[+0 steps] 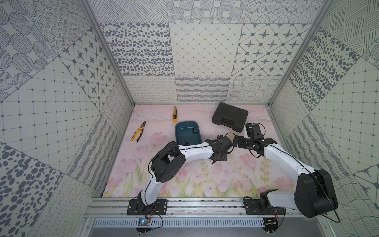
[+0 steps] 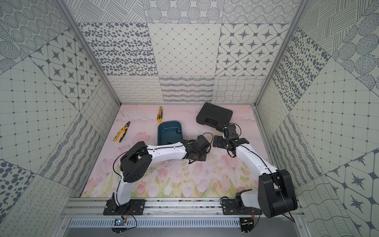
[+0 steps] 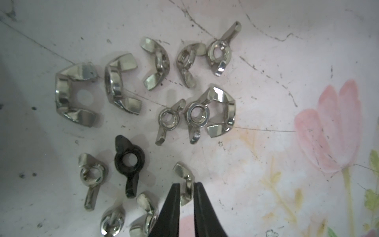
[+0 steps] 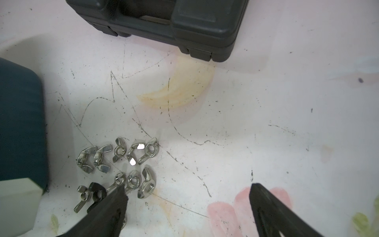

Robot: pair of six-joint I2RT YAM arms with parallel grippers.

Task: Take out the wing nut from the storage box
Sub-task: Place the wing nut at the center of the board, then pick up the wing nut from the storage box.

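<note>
Storage box (image 1: 182, 132) holds small items (image 1: 194, 130); left jaws flank wing nut (image 3: 186, 184), grip unclear; right jaws spread.

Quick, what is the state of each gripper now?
Left gripper: jaws nearly closed around a silver wing nut; whether they grip it cannot be told.
Right gripper: open, holding nothing.

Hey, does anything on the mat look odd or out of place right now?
One black wing nut lies among the silver wing nuts scattered on the mat beside the tub; it alone differs in colour. The mat is also scratched, with a yellow stain near the case.
</note>
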